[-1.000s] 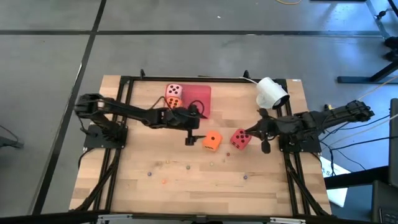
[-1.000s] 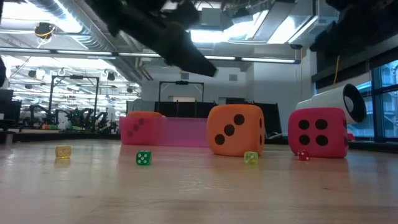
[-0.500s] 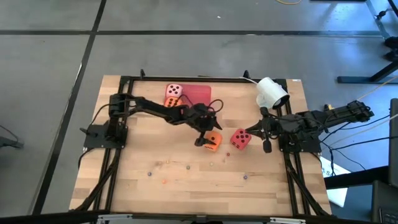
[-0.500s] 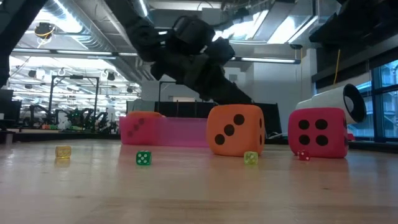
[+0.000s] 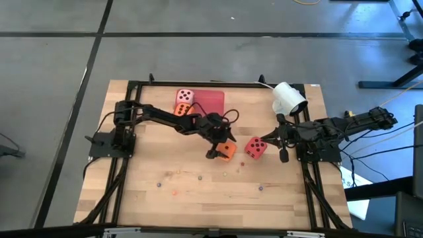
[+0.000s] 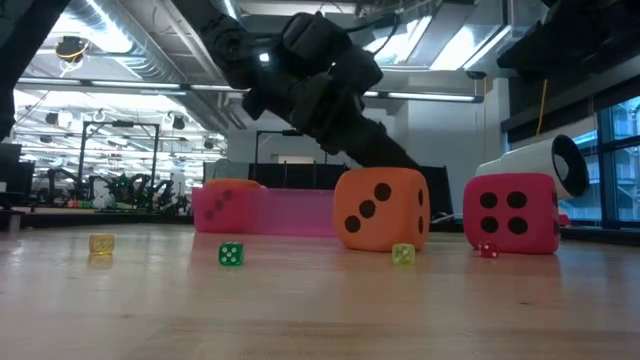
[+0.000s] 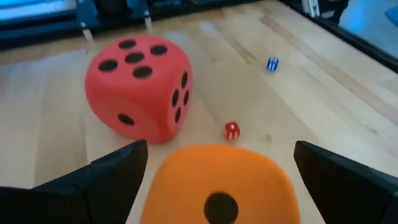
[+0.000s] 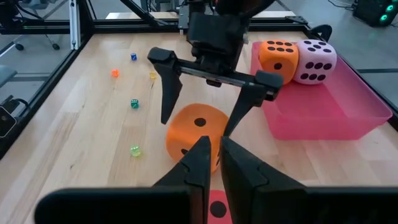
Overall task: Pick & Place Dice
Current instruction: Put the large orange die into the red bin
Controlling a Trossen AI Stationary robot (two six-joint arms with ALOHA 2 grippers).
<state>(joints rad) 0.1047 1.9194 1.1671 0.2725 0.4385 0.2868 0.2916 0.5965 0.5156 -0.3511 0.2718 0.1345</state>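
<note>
Centrally, in the high view, one orange die [image 5: 226, 151] is seen on the wooden table [image 5: 198, 198] between the spread fingers of the left gripper [image 5: 221, 150], ungripped, with the red die [image 5: 256, 147] just to its right. Pink die [image 5: 185, 96] and second orange die [image 5: 185, 109] are lodged in the red tray [image 5: 213, 101], upper centre; small dice [image 6: 230, 254] are scattered lower down. The right gripper [image 5: 267, 141], shut and empty, is held beside the red die.
</note>
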